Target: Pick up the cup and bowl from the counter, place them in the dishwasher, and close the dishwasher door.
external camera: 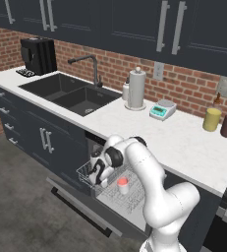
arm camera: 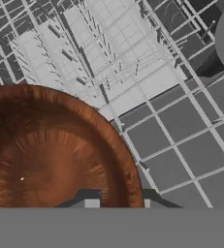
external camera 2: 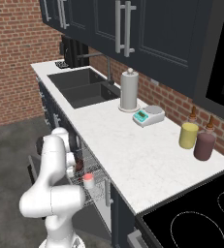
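**Claw down in the dishwasher rack, bowl right under it**

The long white speckled table runs from upper left to lower right of the left base frame, bare in its middle, and under its front edge the dishwasher stands open. Its dark door lies dropped flat at lower centre, bar handle along the near edge, and the white wire rack is pulled out over it.

My arm bends down from the lower right of that frame into the rack, and my claw sits low at the rack's left end. In the hand frame the brown bowl fills the lower left, wood-grained inside facing me, with wire grid behind it; my fingertips peek up at its lower edge, one just inside the rim. I cannot tell whether my claw still pinches that rim or stands slightly apart from it.

The cup stands upright in the rack, red inside showing, just right of my claw; in the right base frame it sits at centre-left.
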{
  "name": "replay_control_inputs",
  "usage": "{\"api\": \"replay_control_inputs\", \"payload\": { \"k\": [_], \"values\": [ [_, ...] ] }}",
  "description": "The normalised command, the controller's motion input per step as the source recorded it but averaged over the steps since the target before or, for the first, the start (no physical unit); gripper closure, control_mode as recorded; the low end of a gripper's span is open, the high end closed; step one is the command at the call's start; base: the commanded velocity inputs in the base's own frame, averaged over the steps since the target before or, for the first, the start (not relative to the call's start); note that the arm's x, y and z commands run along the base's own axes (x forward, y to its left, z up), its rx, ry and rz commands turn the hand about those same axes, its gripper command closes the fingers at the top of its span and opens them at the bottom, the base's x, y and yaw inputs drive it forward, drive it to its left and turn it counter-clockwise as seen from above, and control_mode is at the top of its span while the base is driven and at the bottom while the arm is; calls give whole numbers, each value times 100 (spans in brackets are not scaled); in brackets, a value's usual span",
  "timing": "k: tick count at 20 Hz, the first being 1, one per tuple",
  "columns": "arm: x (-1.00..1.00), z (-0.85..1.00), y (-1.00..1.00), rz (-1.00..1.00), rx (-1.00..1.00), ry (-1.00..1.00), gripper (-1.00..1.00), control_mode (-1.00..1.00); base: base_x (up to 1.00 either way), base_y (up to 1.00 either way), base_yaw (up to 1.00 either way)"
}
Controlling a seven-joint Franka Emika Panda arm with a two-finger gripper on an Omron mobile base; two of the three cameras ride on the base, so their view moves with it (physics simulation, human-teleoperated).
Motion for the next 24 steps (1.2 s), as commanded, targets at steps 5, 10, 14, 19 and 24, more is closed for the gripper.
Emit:
{"api": "replay_control_inputs", "payload": {
  "k": [5, 10, 14, 19, 24],
  "values": [
    [26, -34, 1, 0, -1, 0, -100, -100, 0, 0, 0],
    [7, -4, 2, 0, 0, -2, -100, -100, 0, 0, 0],
    [-20, 1, 14, 0, -1, -10, -100, -100, 0, 0, 0],
    [-20, 17, 23, 0, -4, -3, -100, -100, 0, 0, 0],
    [-18, 33, 4, 0, 0, -1, -100, -100, 0, 0, 0]
  ]
}}
